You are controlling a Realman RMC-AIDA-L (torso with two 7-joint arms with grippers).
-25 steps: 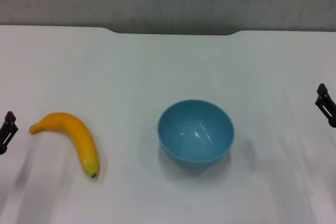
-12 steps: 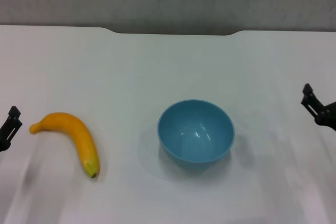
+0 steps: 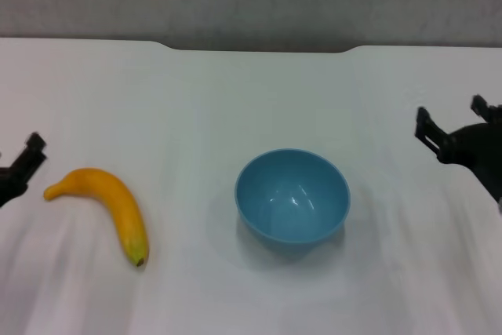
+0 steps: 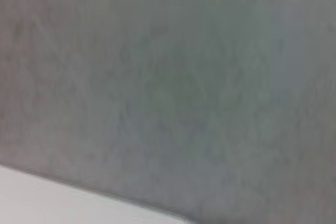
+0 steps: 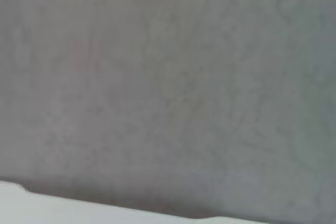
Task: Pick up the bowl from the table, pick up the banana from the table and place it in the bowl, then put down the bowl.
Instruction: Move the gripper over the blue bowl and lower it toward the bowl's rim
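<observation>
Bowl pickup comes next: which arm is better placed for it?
Probably the right. The right gripper, open, is on the bowl's side with only bare table between them. The left gripper sits beyond the banana, which lies between it and the bowl.

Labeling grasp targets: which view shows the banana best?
Head view. The banana lies whole and unobstructed on the table, left of the bowl, with the left gripper just beside its stem. Both wrist views show only grey wall and a sliver of table edge, no banana.
</observation>
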